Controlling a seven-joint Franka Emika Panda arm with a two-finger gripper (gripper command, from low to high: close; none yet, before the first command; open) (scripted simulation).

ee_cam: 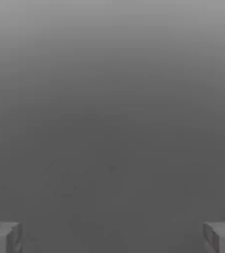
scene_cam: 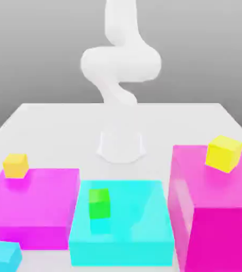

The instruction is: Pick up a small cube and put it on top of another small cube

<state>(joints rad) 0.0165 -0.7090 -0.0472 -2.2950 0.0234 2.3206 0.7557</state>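
End effector (ee_cam: 112, 237) is wide open, holds nothing. Risk: cyan cube (scene_cam: 4, 255), at 7 o'clock near table (scene_cam: 49, 119) edge, may be confused w/ orange-yellow cube (scene_cam: 15, 165) or pushed off; green cube (scene_cam: 99, 203) is at centre.

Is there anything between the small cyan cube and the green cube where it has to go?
Yes. The small cyan cube lies low on the table beside the magenta block; the green cube stands on the raised cyan block, so it must be lifted over their edges.

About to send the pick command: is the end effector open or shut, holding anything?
End effector: open, fingers wide apart, nothing between them.
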